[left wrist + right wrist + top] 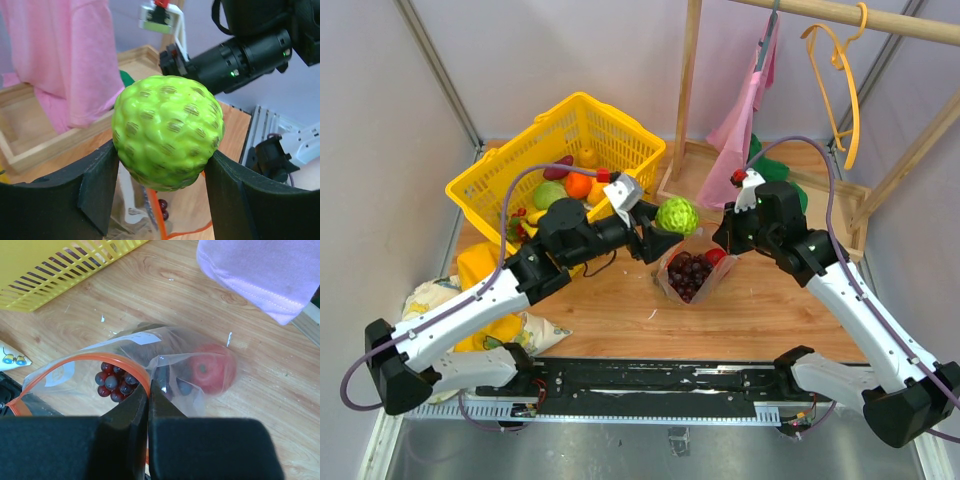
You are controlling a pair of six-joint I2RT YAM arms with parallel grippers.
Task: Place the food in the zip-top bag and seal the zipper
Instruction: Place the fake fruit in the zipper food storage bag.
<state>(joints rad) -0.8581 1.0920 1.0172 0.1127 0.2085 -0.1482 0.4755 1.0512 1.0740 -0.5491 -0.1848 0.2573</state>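
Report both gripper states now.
Left gripper: closed on the bumpy green fruit.
Right gripper: closed, pinching the zip-top bag at its mouth.

place: robot lab test cell | evidence: white panel walls (380, 90), arm bases (500, 362) on slotted rail (650, 378), black bar between the arm bases

The left gripper (665, 230) holds a bumpy lime-green piece (678, 213) in the air, just above the open mouth of the zip-top bag (672, 285). The bag lies on the wooden surface (610, 295) with dark grapes (688, 272) and a red apple (715, 256) inside. The right gripper (728, 240) is at the bag's right edge, its fingers too dark to make out. Behind the left arm stands a yellow basket (520, 150), with an orange (578, 185) and other pieces in it. A pink cloth (745, 120) hangs from a wooden rack (692, 80) at the back right.
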